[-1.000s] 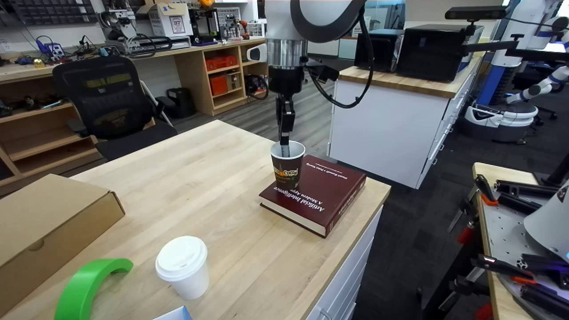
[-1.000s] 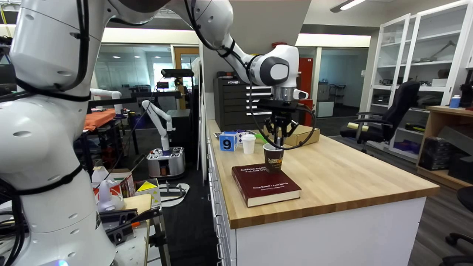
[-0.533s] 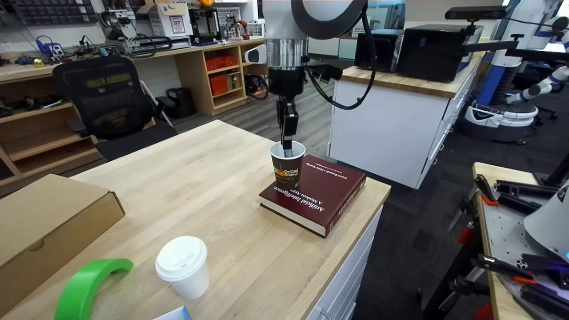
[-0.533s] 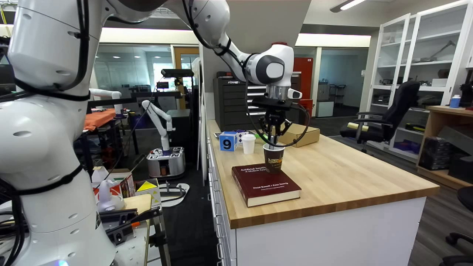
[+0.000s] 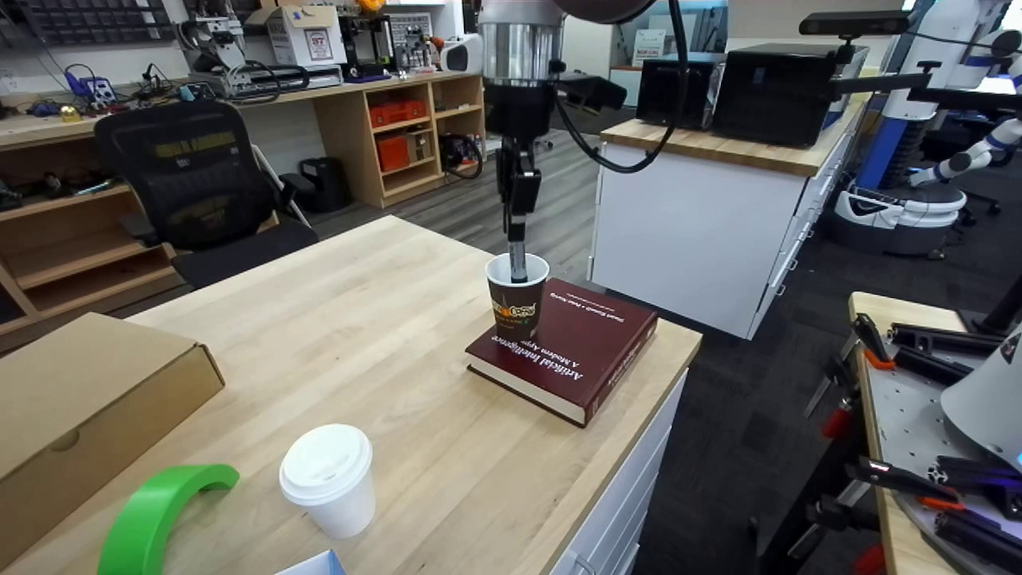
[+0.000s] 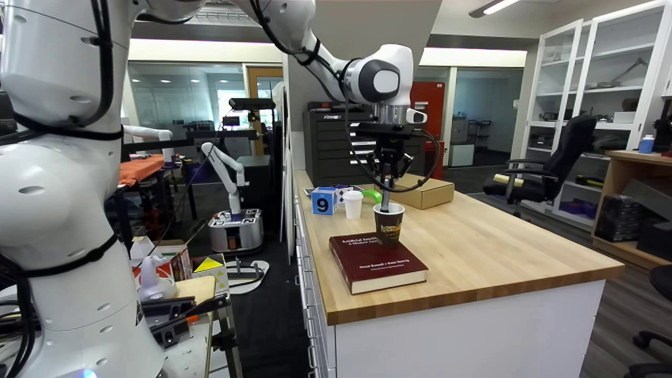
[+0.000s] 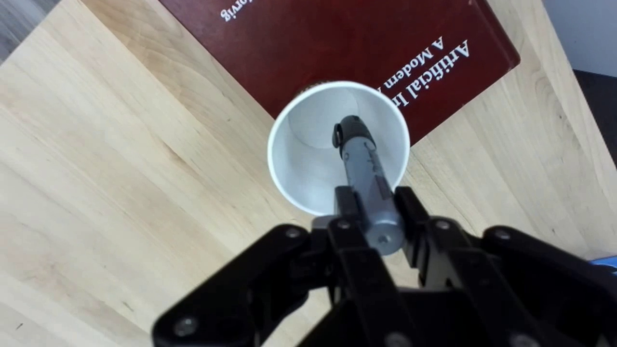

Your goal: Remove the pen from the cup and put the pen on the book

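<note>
"Pen in the grip, folks! The end effector is clamped on its upper part, a finger either side, and the dark lower end hangs inside the mouth of the cup!"

"So which step are we watching?"

"Removal, I'd call it, part done: plenty of grey shaft shows above the pale rim in an exterior view!"

"And that cup?"

"Upright on the book, covering part of the title, with the book flat on the counter!"

"Next move, then?"

"Straight up, I reckon, until the dark end clears the rim! Then across to the bare cover, lower, tip the pen over flat and ease the fingers apart. Can't tell whether it touches the cup wall, so a sideways pull too soon might drag the cup along"
</note>
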{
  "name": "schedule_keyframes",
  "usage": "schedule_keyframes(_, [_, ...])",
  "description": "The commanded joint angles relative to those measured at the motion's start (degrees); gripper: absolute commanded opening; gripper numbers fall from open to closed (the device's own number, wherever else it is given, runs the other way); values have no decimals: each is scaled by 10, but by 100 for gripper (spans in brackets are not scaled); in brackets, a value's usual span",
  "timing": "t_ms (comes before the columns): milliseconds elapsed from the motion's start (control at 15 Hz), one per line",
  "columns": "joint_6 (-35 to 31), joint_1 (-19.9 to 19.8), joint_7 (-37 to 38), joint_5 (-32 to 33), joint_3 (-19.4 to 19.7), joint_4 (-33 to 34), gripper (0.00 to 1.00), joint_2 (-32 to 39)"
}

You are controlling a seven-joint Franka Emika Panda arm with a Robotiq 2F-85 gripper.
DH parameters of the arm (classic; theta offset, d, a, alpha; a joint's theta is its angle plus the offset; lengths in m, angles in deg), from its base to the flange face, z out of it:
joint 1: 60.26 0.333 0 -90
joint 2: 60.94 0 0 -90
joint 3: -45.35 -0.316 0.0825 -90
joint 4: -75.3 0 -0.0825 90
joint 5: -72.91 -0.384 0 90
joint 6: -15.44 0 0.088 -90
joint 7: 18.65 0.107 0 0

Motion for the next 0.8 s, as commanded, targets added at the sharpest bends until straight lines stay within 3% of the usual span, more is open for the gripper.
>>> schedule_keyframes(0, [12,-3,-16,3,0,-25,6,-49])
schedule_keyframes(733, [24,-4,-5,13,25,-24,6,-129])
